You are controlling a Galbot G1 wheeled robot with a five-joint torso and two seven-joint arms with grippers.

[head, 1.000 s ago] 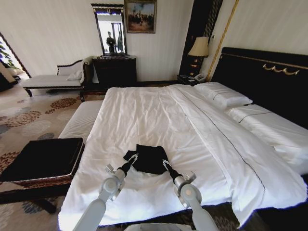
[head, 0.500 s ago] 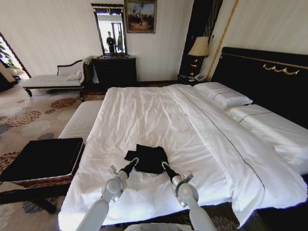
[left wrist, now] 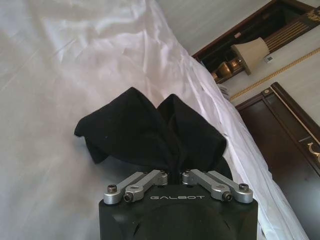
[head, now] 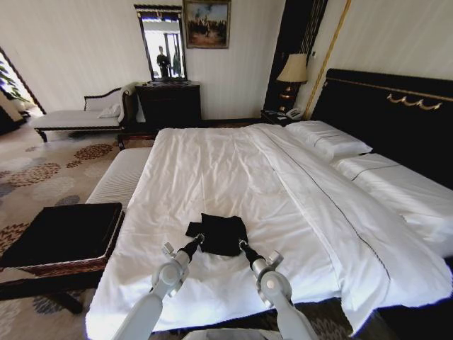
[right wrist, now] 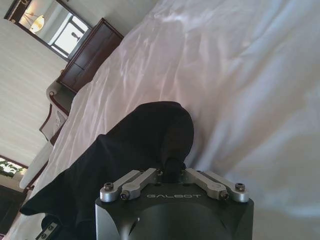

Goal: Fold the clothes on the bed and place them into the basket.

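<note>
The clothes [head: 221,232], a black T-shirt bunched into a small heap, lie on the white duvet of the bed [head: 212,159] near its foot. My left gripper [head: 199,240] is shut on the heap's left edge and my right gripper [head: 243,245] on its right edge. In the left wrist view the left gripper [left wrist: 173,175] pinches a pulled-up fold of the black fabric [left wrist: 135,130]. In the right wrist view the right gripper [right wrist: 172,169] pinches the dark cloth [right wrist: 130,145] the same way. The basket [head: 64,234], brown wicker with a black top, stands on a low dark wooden bench left of the bed.
A white striped bench [head: 120,177] stands along the bed's left side beyond the basket. Pillows [head: 329,138] and the black headboard [head: 396,113] are at the right. A chaise [head: 74,117], a dark dresser [head: 168,103] and patterned carpet [head: 42,170] lie beyond.
Both grippers have closed on the shirt. The black heap is a little narrower and more bunched.
</note>
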